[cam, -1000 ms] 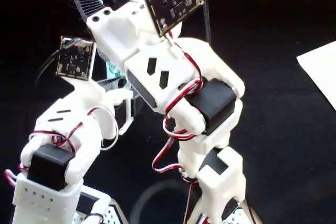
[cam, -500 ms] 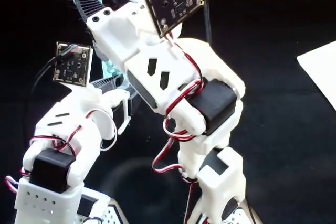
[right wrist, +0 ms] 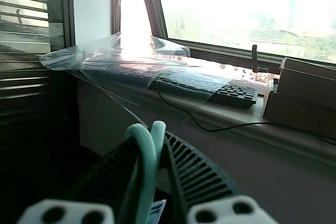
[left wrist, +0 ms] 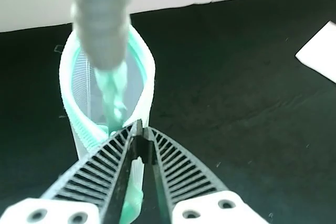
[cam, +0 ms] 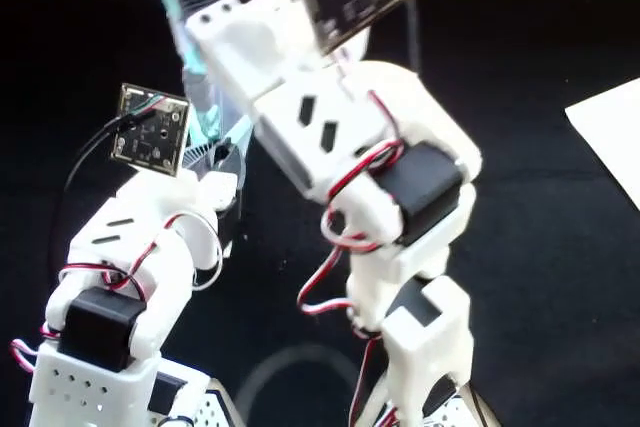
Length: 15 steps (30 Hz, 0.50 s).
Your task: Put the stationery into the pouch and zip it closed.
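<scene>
One mesh pouch point(left wrist: 84, 85), two grippers: left gripper point(left wrist: 139, 140) fingers pinch its rim, right gripper point(right wrist: 157, 140) fingers pinch its teal strap point(right wrist: 144, 153), contents unreadable.

Black keyboard point(right wrist: 210, 88) along a windowsill point(right wrist: 294, 135), clear plastic sheet point(right wrist: 105, 51) draped partly over it, thin black cable point(right wrist: 210, 127) trailing in front of it, brown cardboard box point(right wrist: 304, 95) just beside it, bright window point(right wrist: 252, 3) behind it — slatted blind point(right wrist: 26, 3) well apart, opposite the box.

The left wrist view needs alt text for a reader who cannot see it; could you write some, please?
The left gripper is shut on the mint-green rim of an open mesh pouch over a black table. The right gripper grips its strap higher up.
</scene>
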### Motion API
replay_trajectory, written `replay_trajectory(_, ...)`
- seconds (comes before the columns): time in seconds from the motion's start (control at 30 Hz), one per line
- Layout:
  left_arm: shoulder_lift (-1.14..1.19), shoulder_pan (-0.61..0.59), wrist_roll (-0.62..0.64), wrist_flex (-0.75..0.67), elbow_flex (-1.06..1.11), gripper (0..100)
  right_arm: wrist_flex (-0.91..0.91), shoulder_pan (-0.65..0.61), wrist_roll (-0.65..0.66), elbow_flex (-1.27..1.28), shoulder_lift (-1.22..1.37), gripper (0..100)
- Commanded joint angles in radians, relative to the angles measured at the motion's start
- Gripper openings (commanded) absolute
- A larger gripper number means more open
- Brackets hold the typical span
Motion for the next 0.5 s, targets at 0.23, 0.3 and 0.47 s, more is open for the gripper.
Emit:
replay_trajectory(0.23,0.027,-0.082,-0.049,0.180,0.124,1,0.093,0.340,0.006,-0.016,-0.007,0.6)
replay_trajectory(0.3,0.027,-0.108,-0.049,0.180,0.125,1,0.117,0.378,0.006,-0.015,-0.007,0.6)
replay_trajectory(0.47,0.033,-0.166,-0.049,0.180,0.124,1,0.159,0.483,0.005,-0.016,0.030,0.6)
